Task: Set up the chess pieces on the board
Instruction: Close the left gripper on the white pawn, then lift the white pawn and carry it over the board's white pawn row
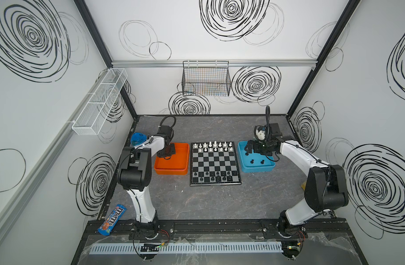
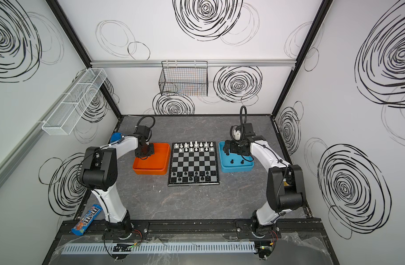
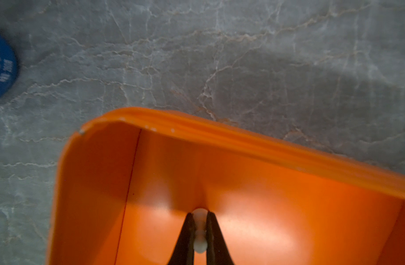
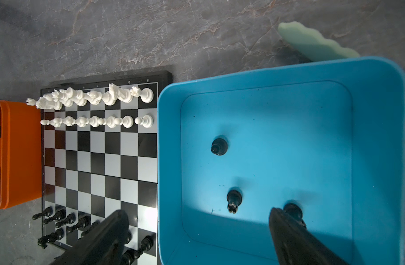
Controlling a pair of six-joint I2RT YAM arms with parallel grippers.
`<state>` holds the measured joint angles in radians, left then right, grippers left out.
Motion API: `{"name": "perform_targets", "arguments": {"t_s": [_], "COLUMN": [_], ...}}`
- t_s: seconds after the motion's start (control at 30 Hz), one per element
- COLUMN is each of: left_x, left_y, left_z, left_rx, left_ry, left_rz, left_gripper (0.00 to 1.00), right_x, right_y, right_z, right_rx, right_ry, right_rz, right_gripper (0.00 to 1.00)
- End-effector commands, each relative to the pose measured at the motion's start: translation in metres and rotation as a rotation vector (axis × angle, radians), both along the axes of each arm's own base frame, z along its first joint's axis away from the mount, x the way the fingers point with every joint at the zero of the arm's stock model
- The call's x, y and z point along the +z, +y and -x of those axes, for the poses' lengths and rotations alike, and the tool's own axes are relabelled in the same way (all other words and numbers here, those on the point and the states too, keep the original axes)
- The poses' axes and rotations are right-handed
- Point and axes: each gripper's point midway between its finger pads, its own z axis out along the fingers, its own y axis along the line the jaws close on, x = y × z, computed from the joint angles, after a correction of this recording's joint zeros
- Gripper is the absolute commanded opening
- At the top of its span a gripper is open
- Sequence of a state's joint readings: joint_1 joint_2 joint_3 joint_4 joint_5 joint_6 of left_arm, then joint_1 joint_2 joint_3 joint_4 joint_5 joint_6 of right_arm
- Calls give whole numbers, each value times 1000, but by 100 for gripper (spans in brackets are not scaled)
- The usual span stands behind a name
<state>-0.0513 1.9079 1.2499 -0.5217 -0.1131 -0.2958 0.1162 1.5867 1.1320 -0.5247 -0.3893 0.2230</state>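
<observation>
While the board lies at the centre of the grey surface in both top views, white chess pieces stand in two rows along its 12 o'clock edge. Black chess pieces stand, with gaps, along its 6 o'clock edge. An orange tray sits just beside the board at 9 o'clock and a blue tray just beside it at 3 o'clock. The left gripper reaches down into the orange tray, and the right gripper hangs over the 12 o'clock part of the blue tray. From the left wrist, the left gripper's jaws are pinched nearly together on one small white piece, close to the orange tray's wall near a corner; whether the piece touches the tray floor I cannot tell. From the right wrist, the right gripper is spread wide with nothing between its jaws. One of its fingers is over the board's edge by the black rows, the other inside the blue tray. Three black pieces stand upright on that tray's floor, and the one nearest the inner finger is partly hidden by it.
</observation>
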Motion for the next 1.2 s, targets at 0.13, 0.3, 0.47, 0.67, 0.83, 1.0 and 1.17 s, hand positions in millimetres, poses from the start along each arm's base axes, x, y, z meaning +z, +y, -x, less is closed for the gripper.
{"name": "perform_targets", "arguments": {"t_s": [0.13, 0.3, 0.47, 0.67, 0.83, 1.0, 1.17], "left_x": [23, 53, 92, 114, 97, 85, 72], "left_y": [-3, -21, -59, -118, -144, -160, -166], "left_z": [-3, -3, -7, -12, -22, -28, -31], "left_rx": [-7, -56, -147, -270, -314, -334, -342], "left_ry": [-59, -93, -141, -176, -148, -142, -124], "left_rz": [5, 7, 23, 40, 42, 46, 42], "left_gripper": [5, 5, 6, 7, 6, 7, 7], "right_x": [3, 5, 5, 5, 7, 7, 5], "right_y": [-3, -3, -4, -4, -4, -7, -7], "right_z": [-2, -2, -4, -3, -4, -4, -4], "right_rx": [6, 3, 4, 3, 3, -3, -5], "right_ry": [-19, -20, -21, -22, -25, -30, -25], "right_rz": [9, 13, 14, 14, 9, 10, 4], "right_gripper": [100, 100, 100, 100, 100, 100, 100]}}
